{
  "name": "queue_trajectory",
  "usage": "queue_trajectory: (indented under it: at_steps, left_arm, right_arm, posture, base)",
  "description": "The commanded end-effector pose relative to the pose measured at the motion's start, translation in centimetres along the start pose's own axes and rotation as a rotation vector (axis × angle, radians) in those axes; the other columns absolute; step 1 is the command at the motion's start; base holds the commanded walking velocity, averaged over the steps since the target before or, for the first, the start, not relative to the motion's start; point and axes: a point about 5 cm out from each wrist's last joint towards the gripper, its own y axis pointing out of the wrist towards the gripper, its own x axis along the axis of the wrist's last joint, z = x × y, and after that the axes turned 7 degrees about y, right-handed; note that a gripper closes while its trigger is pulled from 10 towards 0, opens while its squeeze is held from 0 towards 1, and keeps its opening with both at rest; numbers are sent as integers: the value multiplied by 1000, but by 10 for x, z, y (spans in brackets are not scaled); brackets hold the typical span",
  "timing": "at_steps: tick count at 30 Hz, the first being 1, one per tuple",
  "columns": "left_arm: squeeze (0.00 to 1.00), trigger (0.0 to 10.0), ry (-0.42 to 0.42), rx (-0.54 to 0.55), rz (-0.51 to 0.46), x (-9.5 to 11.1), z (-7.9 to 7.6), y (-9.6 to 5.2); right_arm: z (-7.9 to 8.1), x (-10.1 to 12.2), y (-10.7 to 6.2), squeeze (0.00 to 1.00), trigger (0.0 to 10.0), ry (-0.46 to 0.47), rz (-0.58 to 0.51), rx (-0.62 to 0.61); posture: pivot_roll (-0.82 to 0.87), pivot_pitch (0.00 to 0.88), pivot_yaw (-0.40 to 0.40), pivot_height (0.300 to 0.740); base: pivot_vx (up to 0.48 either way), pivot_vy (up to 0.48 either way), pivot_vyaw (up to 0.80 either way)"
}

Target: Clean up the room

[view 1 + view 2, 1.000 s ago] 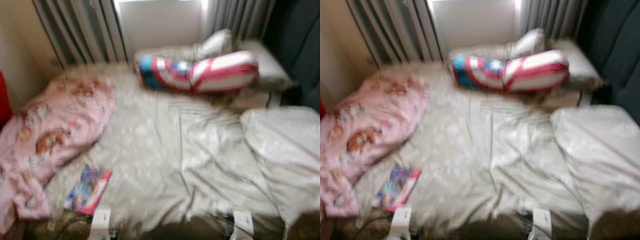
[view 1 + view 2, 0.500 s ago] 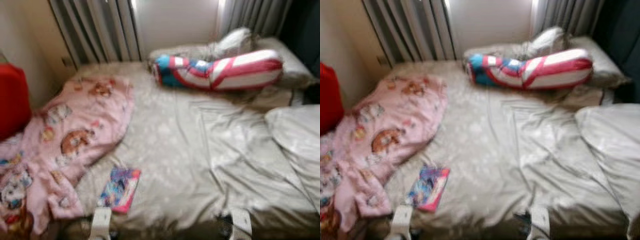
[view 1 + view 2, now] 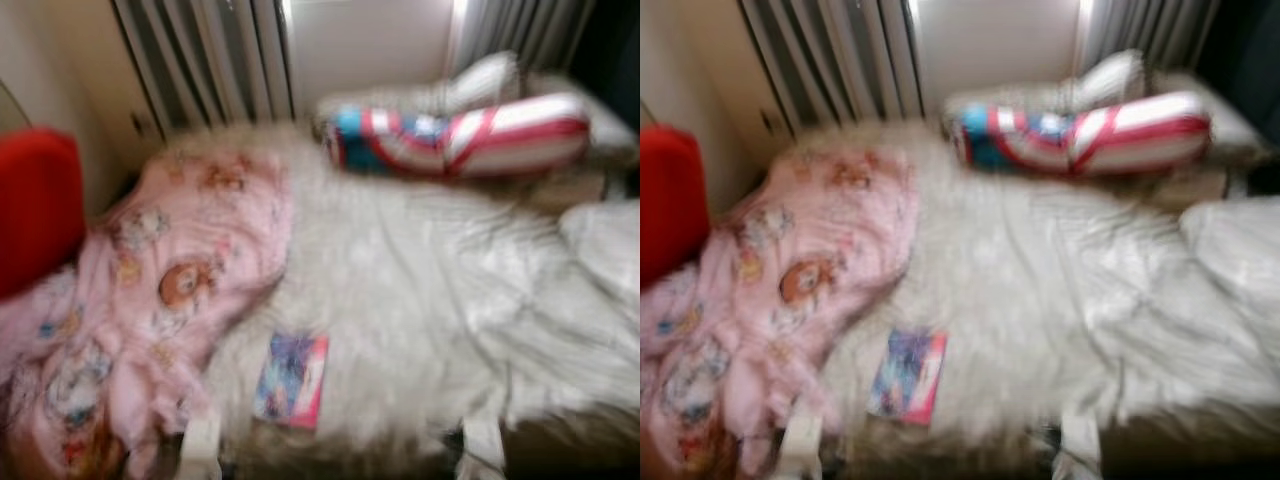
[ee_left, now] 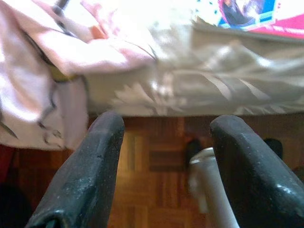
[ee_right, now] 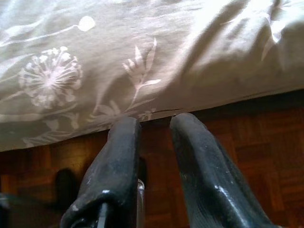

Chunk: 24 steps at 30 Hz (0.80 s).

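- The view has swung left since the earlier frames — camera motion, not the things.
- The book (image 3: 291, 380) lies low centre on the bed (image 3: 420, 300), just beside the pink blanket (image 3: 170, 290).
- The left gripper (image 4: 166, 161), fingers spread, hangs below the mattress edge.
- The right gripper (image 5: 152, 166) hangs nearly closed, empty.
- The robot should probably settle first, then lift the left arm above the book's near edge.

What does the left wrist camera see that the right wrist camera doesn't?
The left wrist view alone has the pink blanket and an edge of the colourful book, seen past the left gripper, fingers apart. The right wrist view alone has dandelion prints on the sheet, past the right gripper, fingers nearly together. Both show the bedsheet edge above the wooden floor.
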Motion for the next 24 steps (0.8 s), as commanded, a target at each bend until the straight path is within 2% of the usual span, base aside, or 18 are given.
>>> queue_trajectory:
  at_steps: [1, 13, 24]
  left_arm:
    - [0, 10000, 5, 25, 11, -2, 9, -1]
    - [0, 10000, 8, 26, 6, -1, 11, 0]
    - [0, 10000, 12, 21, 2, -2, 10, -1]
  right_arm:
    - [9, 4, 2, 0, 10000, 3, -10, 25]
    - [11, 3, 2, 0, 10000, 1, -6, 29]
    - [11, 4, 2, 0, 10000, -3, -4, 29]
  posture:
    - [-85, 6, 2, 740]
    - [-85, 11, 4, 740]
    - [-83, 12, 1, 740]
  base:
    - [0, 454, 0]
    - [0, 422, 0]
    - [0, 0, 0]
